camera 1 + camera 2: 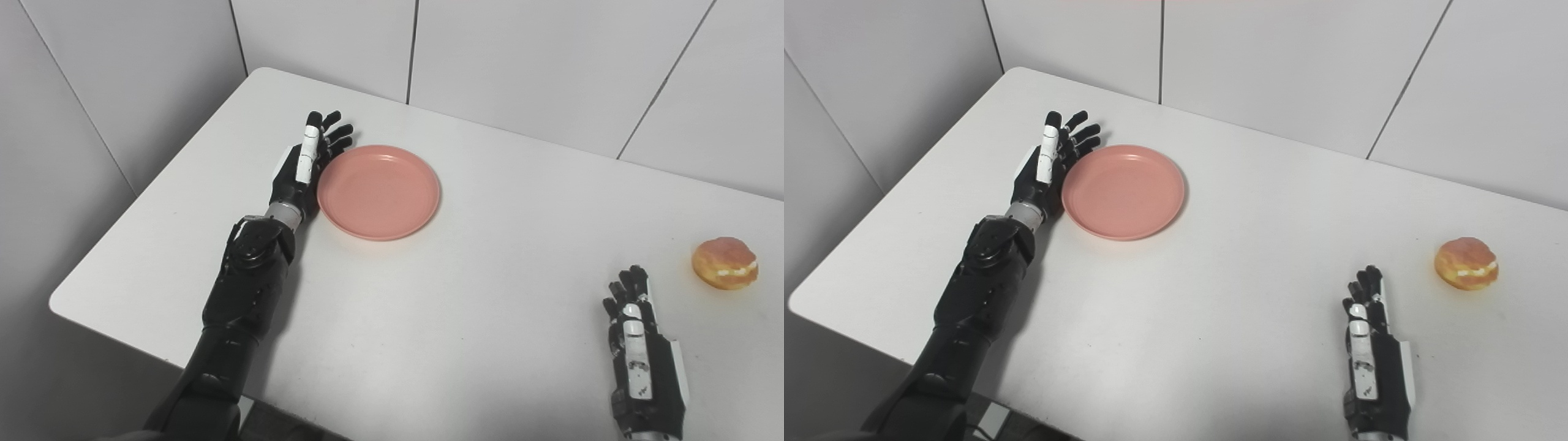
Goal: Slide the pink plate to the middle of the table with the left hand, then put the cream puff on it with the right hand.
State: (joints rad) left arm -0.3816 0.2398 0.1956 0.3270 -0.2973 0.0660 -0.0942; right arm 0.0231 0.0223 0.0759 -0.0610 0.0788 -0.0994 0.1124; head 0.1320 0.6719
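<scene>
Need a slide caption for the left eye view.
Open left hand against the pink plate's left rim; right hand waits near the cream puff.

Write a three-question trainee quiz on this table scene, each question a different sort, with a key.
1. True or false: the cream puff already lies on the pink plate.
2. Multiple choice: the left hand is
A. resting flat inside the plate
B. open, against the plate's left rim
C. closed around the cream puff
3. Fill in: the right hand is open near the table's front edge, with the cream puff lying apart to its ____.

Key: 1 false; 2 B; 3 right
</scene>
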